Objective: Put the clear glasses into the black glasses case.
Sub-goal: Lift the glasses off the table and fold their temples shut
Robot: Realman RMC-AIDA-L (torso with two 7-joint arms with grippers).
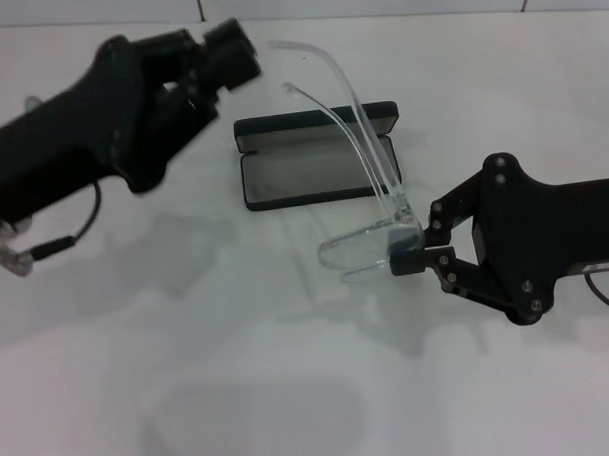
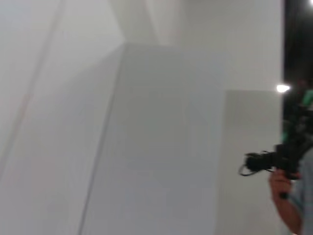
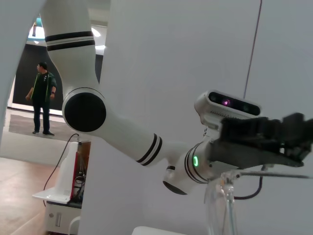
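One pair of clear glasses [image 1: 370, 241], glossy curved plastic, sits clamped in the right gripper [image 1: 410, 252] jaws beside the open black glasses case [image 1: 317, 156]; left gripper [image 1: 228, 51] jaws unreadable.

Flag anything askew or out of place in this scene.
The clear glasses are off the table, tilted with arms unfolded and pointing up over the open black glasses case, pinched at one corner by the right gripper. Nothing spilled or broken.

- The black glasses case [image 1: 317, 160] lies open on the tabletop [image 1: 240, 390].
- The clear glasses [image 1: 368, 186] stand just before it, at the right tool [image 1: 410, 249].
- The left tool [image 1: 233, 50] is behind-left.
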